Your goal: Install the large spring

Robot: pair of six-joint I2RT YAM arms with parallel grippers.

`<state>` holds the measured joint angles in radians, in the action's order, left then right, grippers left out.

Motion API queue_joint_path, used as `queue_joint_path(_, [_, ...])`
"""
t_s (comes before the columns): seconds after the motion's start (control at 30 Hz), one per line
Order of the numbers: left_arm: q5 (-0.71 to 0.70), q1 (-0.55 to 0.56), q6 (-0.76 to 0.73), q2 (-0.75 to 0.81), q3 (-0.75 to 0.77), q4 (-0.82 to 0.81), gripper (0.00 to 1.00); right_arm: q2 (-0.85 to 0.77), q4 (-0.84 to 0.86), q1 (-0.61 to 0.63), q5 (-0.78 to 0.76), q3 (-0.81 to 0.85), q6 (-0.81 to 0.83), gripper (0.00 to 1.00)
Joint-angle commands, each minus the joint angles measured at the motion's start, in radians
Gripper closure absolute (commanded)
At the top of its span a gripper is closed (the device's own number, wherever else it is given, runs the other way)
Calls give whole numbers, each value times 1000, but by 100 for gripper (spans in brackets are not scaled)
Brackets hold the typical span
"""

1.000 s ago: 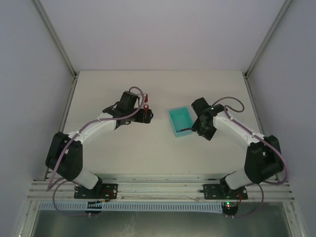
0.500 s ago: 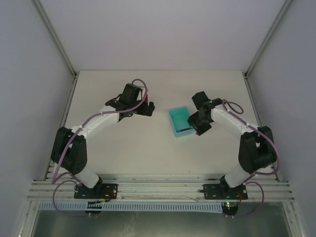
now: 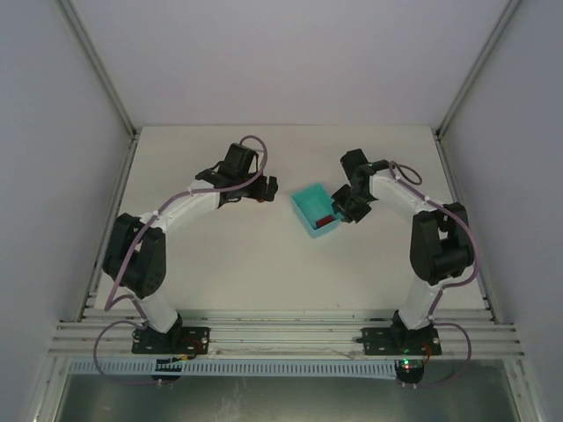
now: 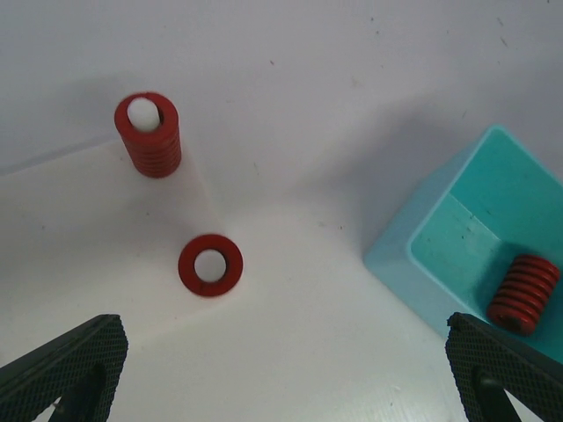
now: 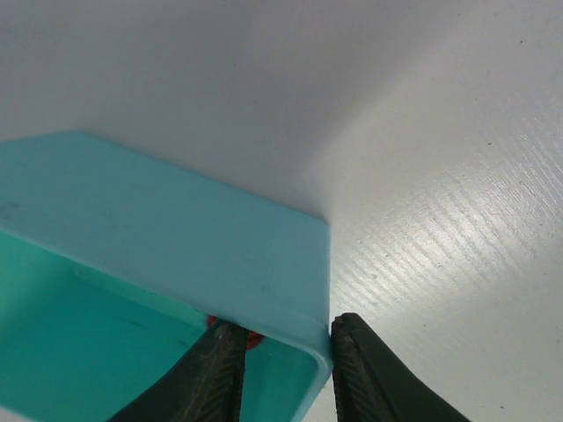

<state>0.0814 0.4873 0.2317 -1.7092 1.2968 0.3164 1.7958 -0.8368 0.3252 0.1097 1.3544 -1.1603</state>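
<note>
A white table [image 3: 264, 264] fills the floor of a plain white booth, with pale walls [image 3: 290, 61] on 3 sides and aluminium posts [image 3: 98, 66] running up the back corners.

The 1 container is a teal bin [image 3: 308, 202], open-topped, standing near the middle of the table. Inside it a loose red coil spring [image 4: 523, 293] lies on its side on the floor of the bin, against 1 wall. The right wrist view shows only a sliver of red behind the bin's rim.

Left of the bin and well apart from it, 2 more red springs stand upright on white pegs. The farther spring [image 4: 148, 134] shows its coils; the nearer one [image 4: 210, 265] is seen end-on, as a ring around its peg.

The right gripper [image 5: 286, 334] is closing on the bin's wall near a corner, 1 finger inside and 1 outside.

The left gripper [image 4: 283, 352] hovers left of the bin, above the pegs, its fingers [image 4: 62, 360] spread wide with nothing between them.
</note>
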Motion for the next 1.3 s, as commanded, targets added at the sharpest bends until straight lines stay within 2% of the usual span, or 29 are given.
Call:
queue_joint_path(0.0, [4, -9, -3, -28, 74, 22, 1, 18, -102, -29, 9, 12, 100, 68])
queue_joint_path(0.17, [20, -9, 1, -36, 84, 20, 1, 51, -93, -35, -47, 50, 247, 74])
queue_joint_path(0.33, [13, -9, -1, -29, 87, 22, 1, 98, -77, -32, -21, 108, 428, 78])
queue_joint_path(0.47, [24, -7, 7, -27, 90, 16, 1, 103, -130, -29, -47, 147, 536, 78])
queue_joint_path(0.53, [30, -5, 11, -24, 88, 13, 1, 93, -181, -29, -66, 172, 549, 74])
queue_joint_path(0.73, [9, 5, 20, 4, 78, 11, 1, 21, -247, -16, -66, 238, 452, 60])
queue_joint_path(0.93, [-1, 5, 44, 27, 73, 21, 1, 31, -101, 36, -69, 263, 267, 52])
queue_joint_path(1.1, [-37, 4, 66, 33, 71, 49, 1, 63, 55, 50, -65, 229, 119, 49])
queue_joint_path(1.27, [-49, -2, 95, 36, 64, 54, 1, 120, 236, 80, -40, 215, 61, 50])
